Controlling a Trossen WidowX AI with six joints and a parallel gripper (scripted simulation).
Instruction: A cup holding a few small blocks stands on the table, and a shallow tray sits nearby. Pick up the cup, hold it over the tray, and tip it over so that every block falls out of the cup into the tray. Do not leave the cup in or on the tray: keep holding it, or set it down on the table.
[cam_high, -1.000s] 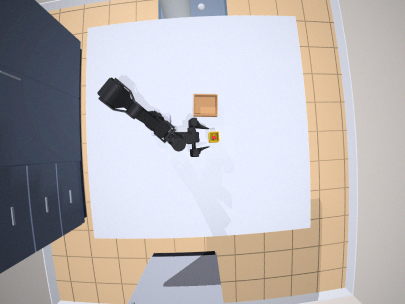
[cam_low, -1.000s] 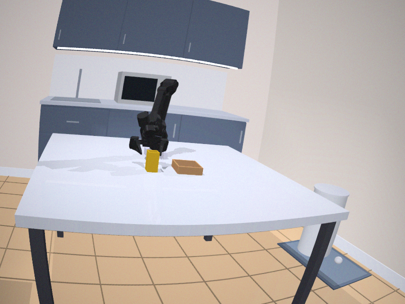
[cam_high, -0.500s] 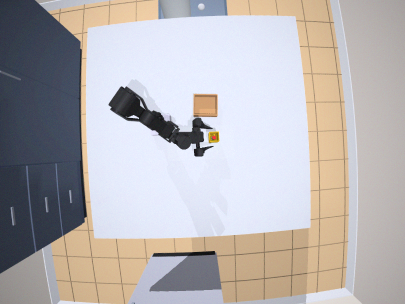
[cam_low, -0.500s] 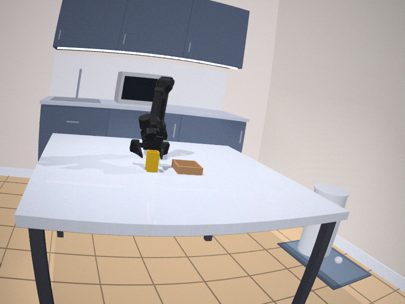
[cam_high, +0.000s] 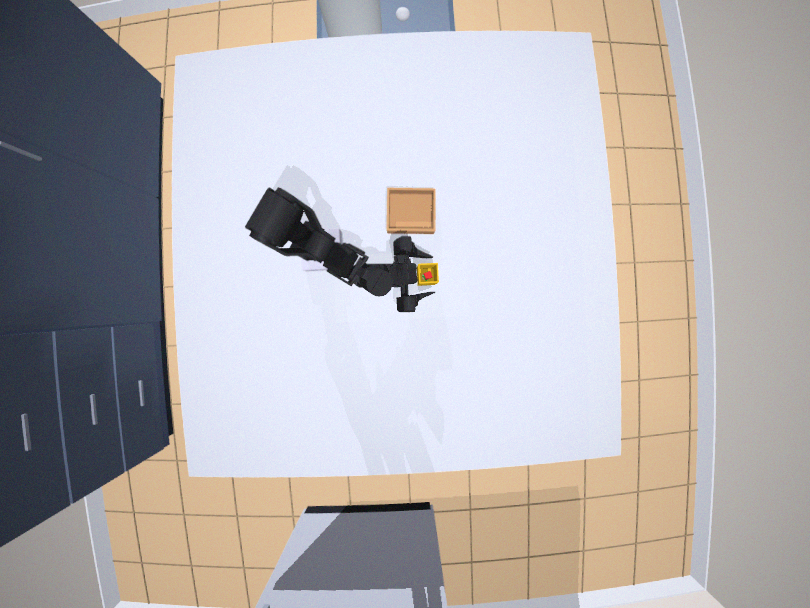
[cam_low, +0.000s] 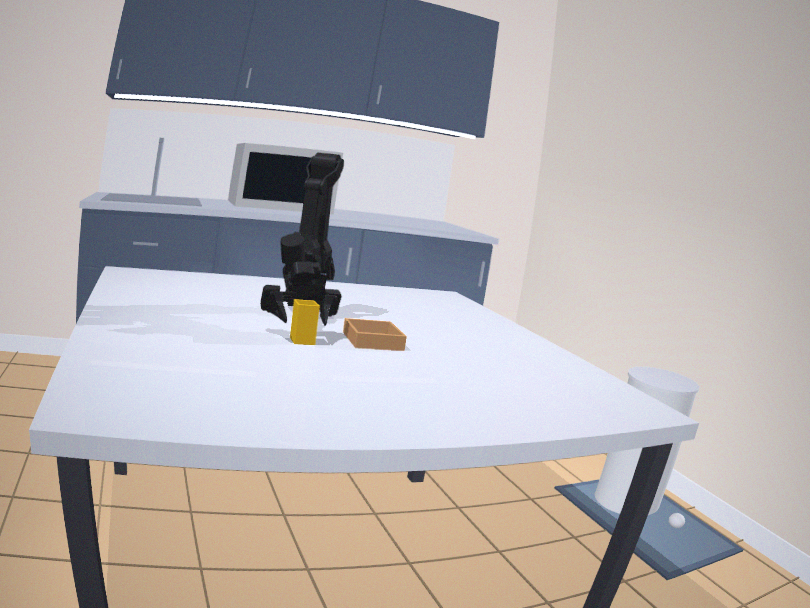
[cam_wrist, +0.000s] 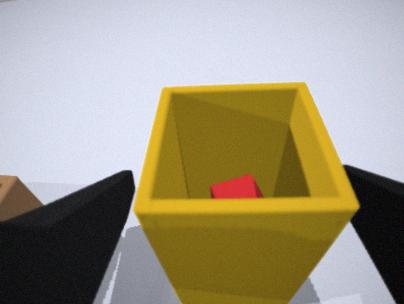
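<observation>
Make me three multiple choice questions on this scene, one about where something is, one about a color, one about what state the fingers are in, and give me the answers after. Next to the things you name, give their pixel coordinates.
1. Where is the cup?
A) In the tray
B) Upright on the table
C) On the floor

2. What color is the cup?
A) Blue
B) Green
C) Yellow

3. How are the fingers?
A) Open, holding nothing
B) Shut on the cup
C) Shut on a block

1: B, the exterior view shows the cup (cam_high: 419, 282) (cam_low: 304, 323) (cam_wrist: 245, 250) standing beside the tray (cam_high: 410, 208) (cam_low: 379, 340) (cam_wrist: 22, 202).
2: C, its walls are yellow in all three views.
3: A, the fingers (cam_high: 423, 253) (cam_low: 281, 312) stand wide apart, one on each side of the cup.
</observation>
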